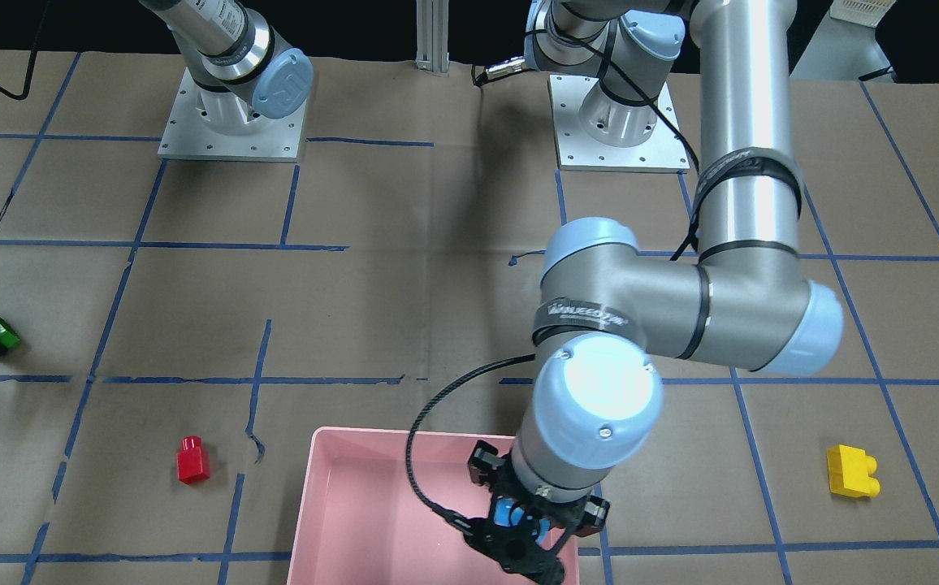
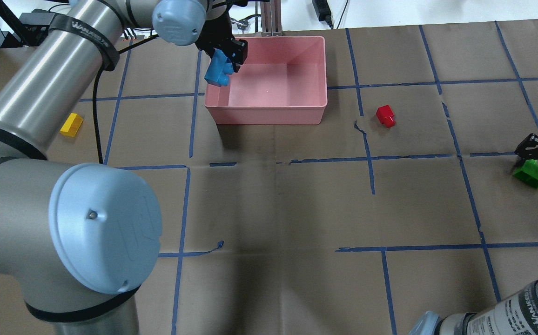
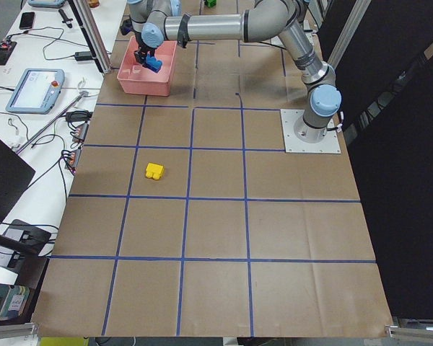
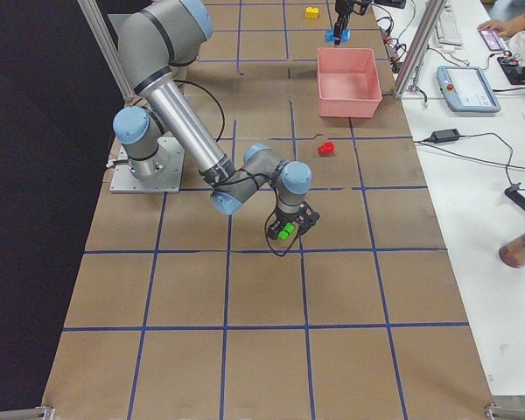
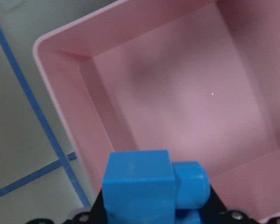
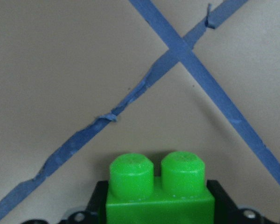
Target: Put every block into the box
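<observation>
My left gripper [image 2: 225,58] is shut on the blue brick [image 2: 218,70] and holds it above the left rim of the pink box [image 2: 269,116]. The left wrist view shows the blue brick [image 5: 149,186] over the box's wall, with the bare box floor [image 5: 186,107] beyond. My right gripper [image 2: 536,163] is closing on the green brick [image 2: 532,173] at or just above the table at the far right. The green brick [image 6: 161,186] sits between its jaws in the right wrist view. The red brick [image 2: 385,115] lies right of the box. The yellow brick [image 2: 71,124] lies left of it.
Blue tape lines grid the brown paper-covered table. The left arm's elbow [image 2: 87,223] bulks large at the near left. Both arm bases [image 1: 230,114] stand at the robot's side of the table. A teach pendant and cables lie beyond the box's far edge.
</observation>
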`<state>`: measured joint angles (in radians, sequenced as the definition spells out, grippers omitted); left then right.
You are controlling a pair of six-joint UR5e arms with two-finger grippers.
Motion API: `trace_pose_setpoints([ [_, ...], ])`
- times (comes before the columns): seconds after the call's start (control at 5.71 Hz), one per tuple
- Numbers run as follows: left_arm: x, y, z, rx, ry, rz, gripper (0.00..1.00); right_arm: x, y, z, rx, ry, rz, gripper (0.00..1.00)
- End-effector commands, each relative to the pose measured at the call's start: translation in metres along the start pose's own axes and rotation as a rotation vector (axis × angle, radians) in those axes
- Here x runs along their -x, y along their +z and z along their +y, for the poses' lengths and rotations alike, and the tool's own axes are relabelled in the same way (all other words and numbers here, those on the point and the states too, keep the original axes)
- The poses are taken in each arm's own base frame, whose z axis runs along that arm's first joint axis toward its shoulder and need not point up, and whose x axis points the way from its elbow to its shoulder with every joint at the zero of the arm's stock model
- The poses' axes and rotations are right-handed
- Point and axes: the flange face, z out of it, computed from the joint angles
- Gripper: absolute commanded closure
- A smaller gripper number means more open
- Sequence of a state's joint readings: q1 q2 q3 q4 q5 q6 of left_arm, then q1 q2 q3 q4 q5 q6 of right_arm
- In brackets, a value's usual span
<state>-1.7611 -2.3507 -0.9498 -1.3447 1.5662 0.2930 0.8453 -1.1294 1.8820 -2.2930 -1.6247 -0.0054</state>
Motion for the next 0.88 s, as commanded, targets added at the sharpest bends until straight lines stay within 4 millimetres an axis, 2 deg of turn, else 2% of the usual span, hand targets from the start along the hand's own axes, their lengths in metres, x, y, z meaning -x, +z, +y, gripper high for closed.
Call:
trace_pose_setpoints([
  [0.0,-0.032,0.029,-0.020,0.011,0.024,0.005,0.25,0.000,-0.003,-0.001,-0.004,0.001,0.000,0.58],
  [0.18,-0.032,0.012,-0.016,0.000,0.021,0.005,0.00,0.000,-0.009,-0.002,-0.015,0.003,-0.006,0.60],
  [0.35,-0.022,0.004,-0.011,0.002,0.009,0.003,0.00,0.002,-0.026,-0.015,-0.050,0.003,-0.014,0.60],
  [0.53,0.030,-0.024,0.007,-0.002,-0.050,-0.002,0.00,0.010,-0.068,-0.032,-0.129,-0.015,-0.017,0.60],
  [0.7,0.090,-0.043,0.040,0.022,-0.134,-0.001,0.00,0.035,-0.102,-0.032,-0.158,-0.055,-0.049,0.60],
])
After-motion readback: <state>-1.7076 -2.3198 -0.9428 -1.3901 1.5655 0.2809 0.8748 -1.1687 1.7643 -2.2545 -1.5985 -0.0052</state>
